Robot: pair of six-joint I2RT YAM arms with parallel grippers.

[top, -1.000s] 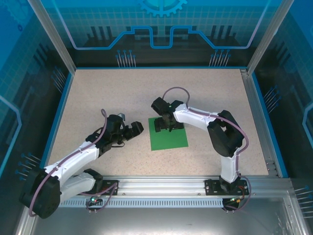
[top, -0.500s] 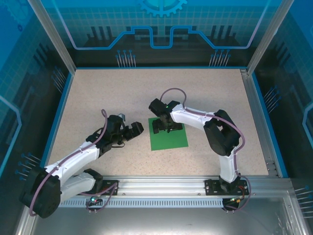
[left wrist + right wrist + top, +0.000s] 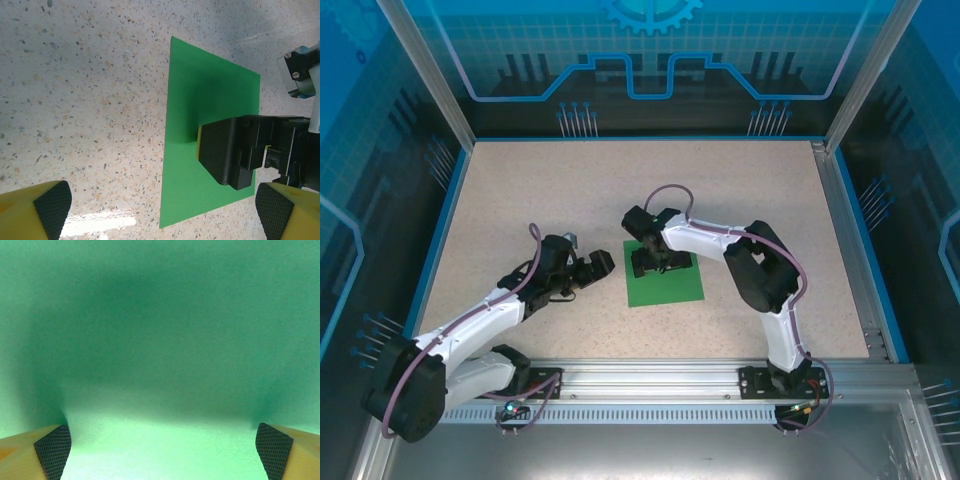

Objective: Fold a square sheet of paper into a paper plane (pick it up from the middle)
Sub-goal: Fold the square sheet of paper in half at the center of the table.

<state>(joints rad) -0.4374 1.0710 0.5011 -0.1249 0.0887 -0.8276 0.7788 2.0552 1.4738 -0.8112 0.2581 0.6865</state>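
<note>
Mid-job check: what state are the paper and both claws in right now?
square sheet of paper: lying flat, unfolded, not gripped.
right claw: open, low over the sheet's middle, fingers spread either side.
left claw: open, empty, beside the sheet's left edge and apart from it.

We see the right arm shift. Its elbow has swung left and inward, so from above the arm looks more folded than it did a second ago. The right gripper has sunk a touch toward the green sheet, with hardly any shift sideways. The cable loop over the wrist has drifted left.
</note>
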